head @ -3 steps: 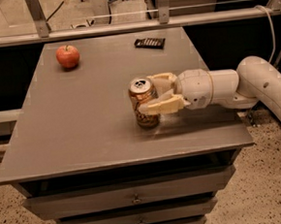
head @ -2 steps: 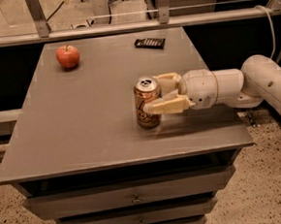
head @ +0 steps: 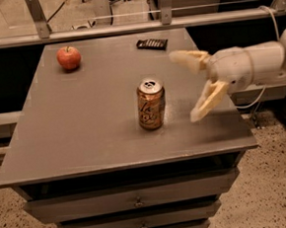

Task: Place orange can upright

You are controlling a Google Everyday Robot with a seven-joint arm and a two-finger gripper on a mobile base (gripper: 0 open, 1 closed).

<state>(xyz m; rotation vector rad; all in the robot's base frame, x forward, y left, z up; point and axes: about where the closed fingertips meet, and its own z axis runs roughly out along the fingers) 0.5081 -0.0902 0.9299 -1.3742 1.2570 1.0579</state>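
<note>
A grey table (head: 85, 135) with drawers under its top stands on a speckled floor, with a metal rail running behind its far edge. The orange can (head: 151, 104) stands upright on its base a little right of the table's middle, silver top and pull tab facing up, touching nothing but the table. The end effector (head: 184, 86) hangs just to the right of the can, near the right edge. Its two pale fingers are spread wide, holding nothing, with a clear gap between them and the can. A red apple (head: 69, 57) sits near the far left corner and a small dark flat object (head: 152, 44) lies by the far edge, both well apart from the can.

Judging from this, the placing itself looks finished and the step in hand is the let-go and clearing away. The next move calls for drawing the arm off to the right, away from the can. The lower finger must not swing in and tip the can over.
</note>
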